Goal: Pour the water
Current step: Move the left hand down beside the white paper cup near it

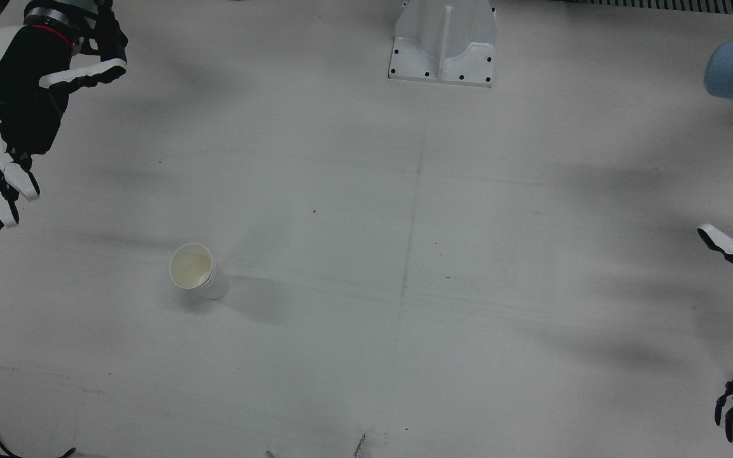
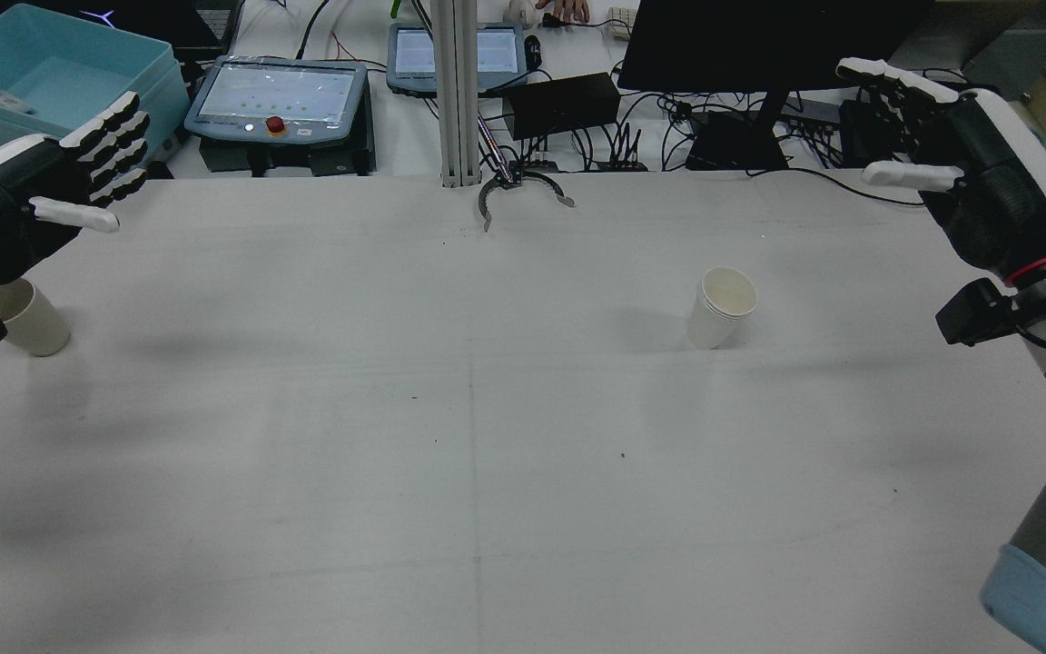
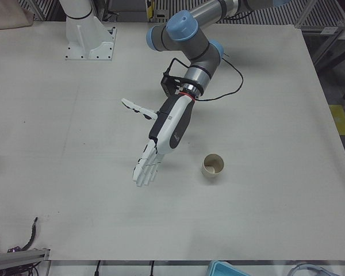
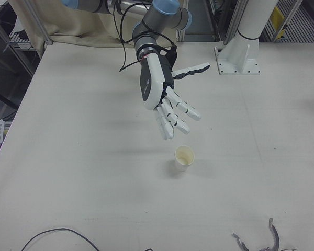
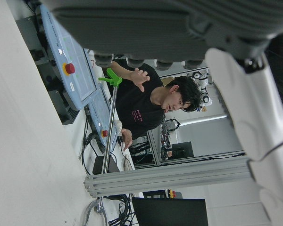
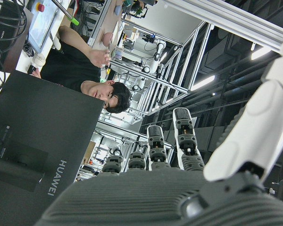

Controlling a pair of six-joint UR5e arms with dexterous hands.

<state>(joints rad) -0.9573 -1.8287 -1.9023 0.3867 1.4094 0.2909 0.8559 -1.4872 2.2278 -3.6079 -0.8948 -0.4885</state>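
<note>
We see a big white table (image 2: 487, 436) from behind the robot, and we go from left to right. At about nine o'clock the left hand (image 2: 42, 195) floats above the table edge. Its fingers (image 2: 114, 150) are stretched out and spread apart, and it holds nothing. Just below it, near the edge, stands a tan paper cup (image 2: 33, 320), partly hidden by the hand. From the other side we see this cup (image 3: 213, 166) stands upright, just beside the hand (image 3: 161, 144) but not touching it.

In the middle at twelve o'clock, at the far edge, a gray metal post (image 2: 456, 91) stands up, and a small curved metal clip (image 2: 523, 191) lies by it.

Toward two o'clock stands a white paper cup (image 2: 721, 309), upright and open at the top. We cannot tell if there is water in either cup.

At three o'clock the right hand (image 2: 941, 163) floats high over the table edge. Its fingers (image 2: 904, 174) are spread wide too, and it holds nothing. It is well apart from the white cup.

Behind the table we see screens (image 2: 278, 95), a black box (image 2: 562, 104), many cables and a blue bin (image 2: 42, 68).
</note>
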